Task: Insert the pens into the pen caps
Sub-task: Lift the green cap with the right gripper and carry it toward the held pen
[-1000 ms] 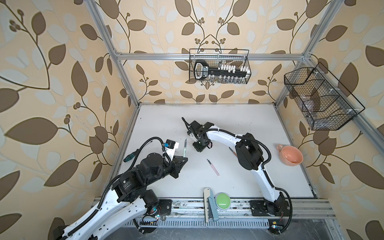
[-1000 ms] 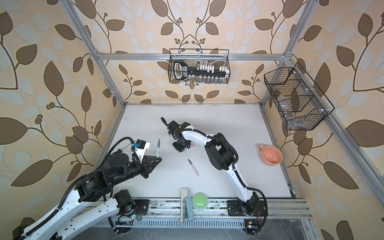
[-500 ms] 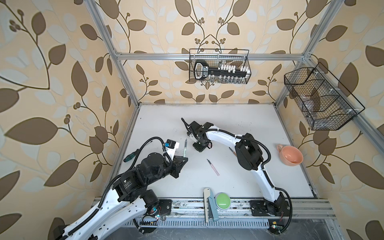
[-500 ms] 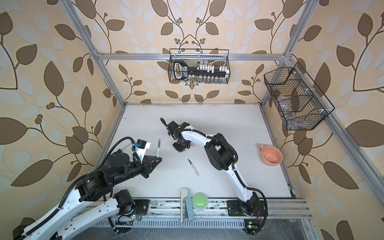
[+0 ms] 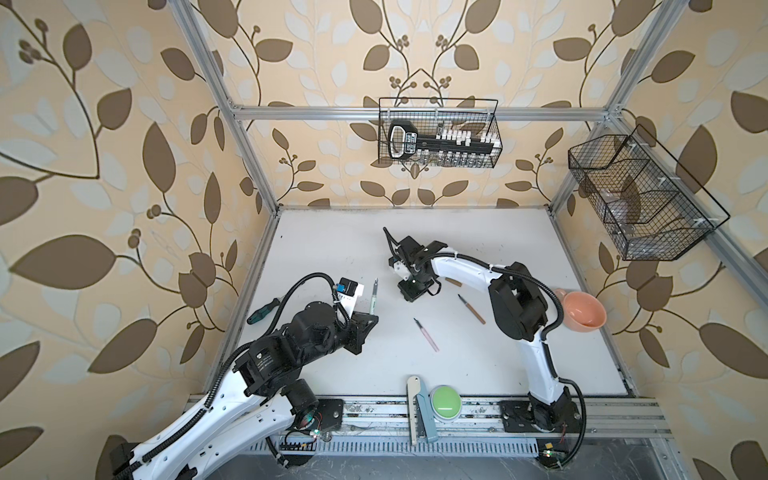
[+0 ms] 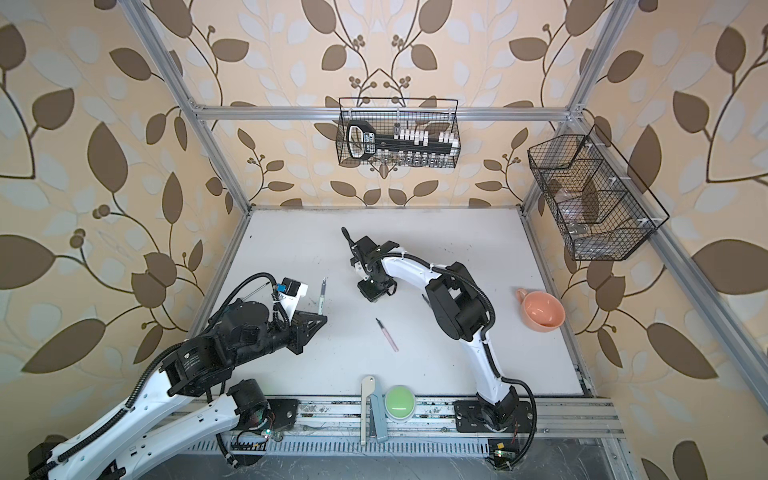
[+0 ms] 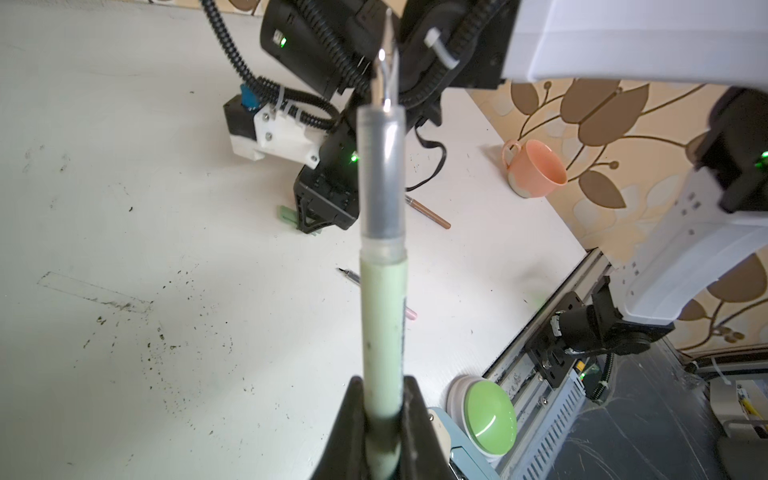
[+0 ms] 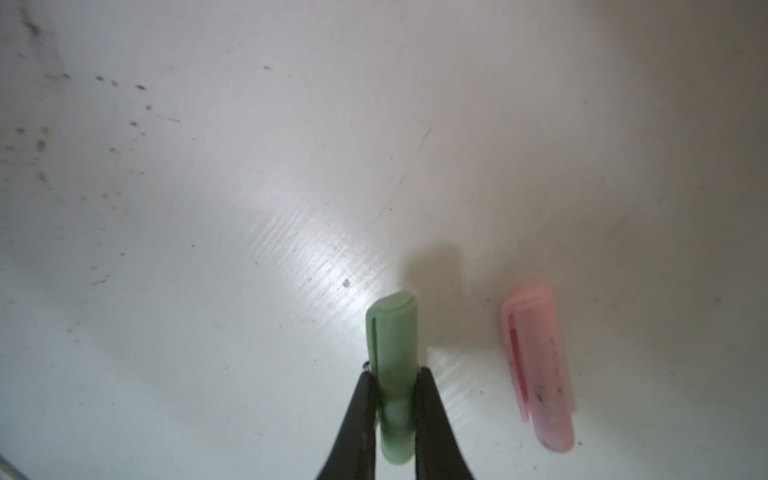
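Right tool (image 8: 395,376) clamped on stubby green plastic cap (image 8: 392,332); left tool (image 7: 382,388) clamps slim green-barrelled pen (image 7: 382,316) — best: lift cap clear, align open end with tip before pushing.

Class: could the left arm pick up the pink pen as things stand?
Probably not yet: the pink pen lies unobstructed, but the left gripper has its jaws shut on the green pen.

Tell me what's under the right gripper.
In the right wrist view the right gripper is shut on the green cap, the pink cap lying beside it on the table. In both top views the gripper body covers both caps.
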Robot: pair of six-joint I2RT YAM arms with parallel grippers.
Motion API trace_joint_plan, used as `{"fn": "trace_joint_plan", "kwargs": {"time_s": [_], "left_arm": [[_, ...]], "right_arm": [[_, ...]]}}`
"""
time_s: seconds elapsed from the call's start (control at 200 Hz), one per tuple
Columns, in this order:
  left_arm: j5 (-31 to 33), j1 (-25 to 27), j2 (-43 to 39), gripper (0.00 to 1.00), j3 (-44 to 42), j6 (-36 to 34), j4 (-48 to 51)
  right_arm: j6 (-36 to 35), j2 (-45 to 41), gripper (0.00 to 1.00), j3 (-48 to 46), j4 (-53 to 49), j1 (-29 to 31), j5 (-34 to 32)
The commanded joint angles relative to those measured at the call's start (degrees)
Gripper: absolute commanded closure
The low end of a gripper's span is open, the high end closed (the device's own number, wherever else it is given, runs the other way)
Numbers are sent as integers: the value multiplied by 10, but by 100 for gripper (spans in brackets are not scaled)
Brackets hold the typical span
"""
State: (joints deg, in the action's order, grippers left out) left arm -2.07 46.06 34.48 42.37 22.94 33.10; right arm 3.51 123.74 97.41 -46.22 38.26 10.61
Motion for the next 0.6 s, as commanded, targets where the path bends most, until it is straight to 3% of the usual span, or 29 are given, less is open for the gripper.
{"fn": "trace_joint_plan", "kwargs": {"time_s": [0.0,0.365,0.595], "left_arm": [[-4,-1,18,100,18,6,-19],[-41,0,64,100,1,10,-70],[-62,0,95,100,-1,12,-94]], "right_arm": [[40,-70,93,-58,89,-29,122],[218,-224,95,-268,366,-126,350],[295,-287,95,-330,460,-137,391]]}}
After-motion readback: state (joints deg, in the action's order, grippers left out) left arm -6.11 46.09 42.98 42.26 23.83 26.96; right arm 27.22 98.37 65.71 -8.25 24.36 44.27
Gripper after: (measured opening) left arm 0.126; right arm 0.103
